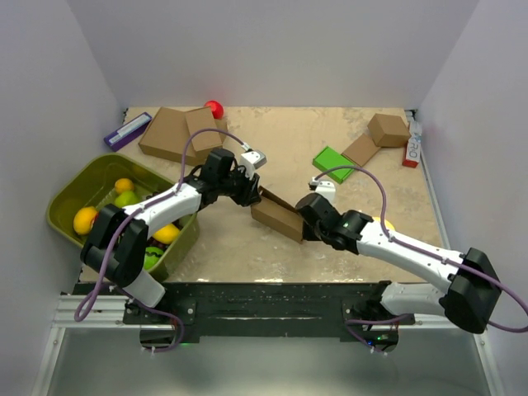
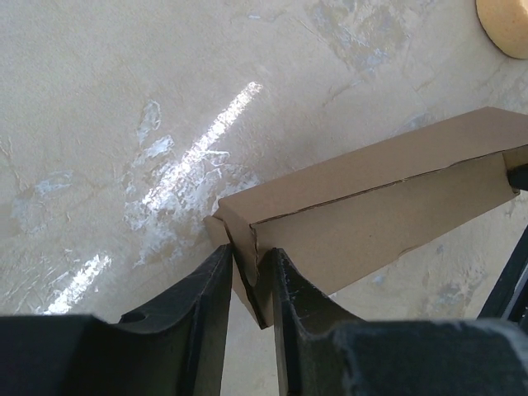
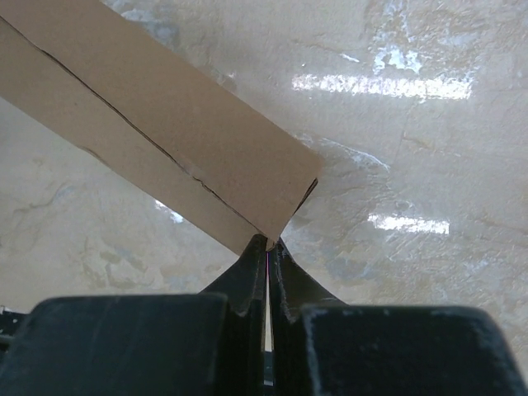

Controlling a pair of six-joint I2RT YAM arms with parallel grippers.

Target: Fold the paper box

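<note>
The paper box is held folded into a long, thin shape above the beige desk, to the right of the olive bin and well apart from it. It hangs slantwise, and both arms hold it by its ends.

The left hand grips the end nearer the bin. Its two dark fingers are pinched on the cardboard edge, which stands between them. The right hand has the end farther from the bin. Its fingers are almost together on a corner of the box, with only a sliver of gap between them.

A yellow disc lies on the desk beyond the box from the bin.

Behind the bin, toward the back wall, are a stack of larger brown boxes, a red ball and a purple item. Much farther right of the bin are a green block and a small brown box.

The bin holds fruit, with an orange among it.
</note>
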